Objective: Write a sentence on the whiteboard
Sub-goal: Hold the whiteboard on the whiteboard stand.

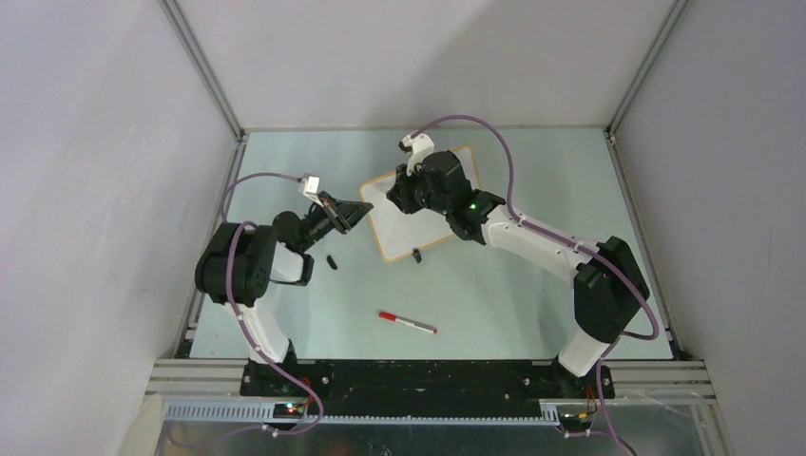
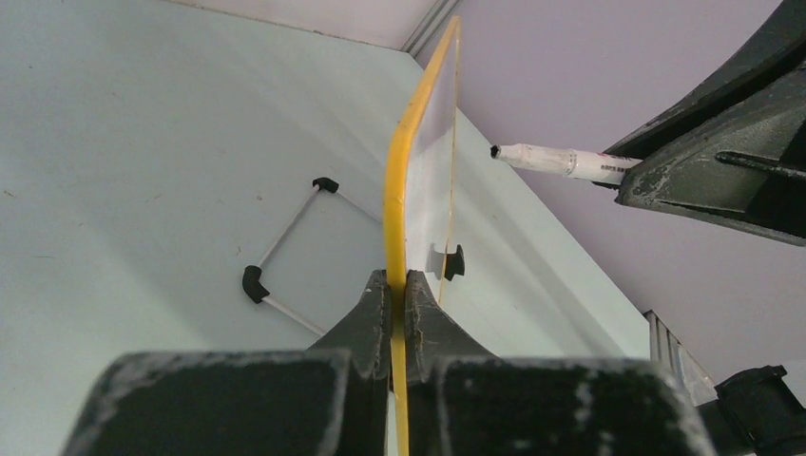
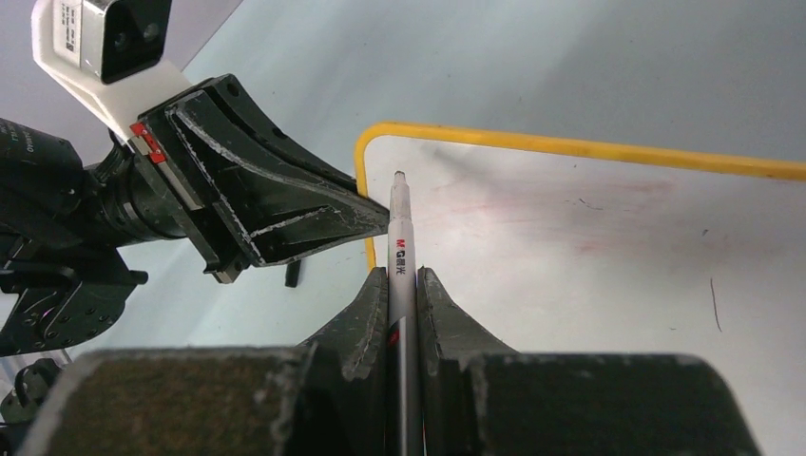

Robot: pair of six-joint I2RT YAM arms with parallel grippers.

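Note:
The whiteboard (image 1: 430,220), glossy white with a thin yellow-orange frame, stands tilted at the middle of the table. My left gripper (image 1: 359,213) is shut on its left edge; in the left wrist view the frame (image 2: 394,190) runs straight up between the closed jaws (image 2: 398,285). My right gripper (image 3: 403,275) is shut on a white marker (image 3: 399,228), whose uncapped tip hovers by the board's far-left corner, close to the left fingers (image 3: 314,214). The sentence is out of view: the board face (image 3: 589,247) shows only faint smears and one short dark stroke (image 3: 715,304).
A second marker with a red cap (image 1: 407,323) lies on the table in front of the board. A small black cap (image 1: 333,261) lies left of the board, and a black clip foot (image 1: 417,254) sits at the board's near edge. Grey walls enclose the table.

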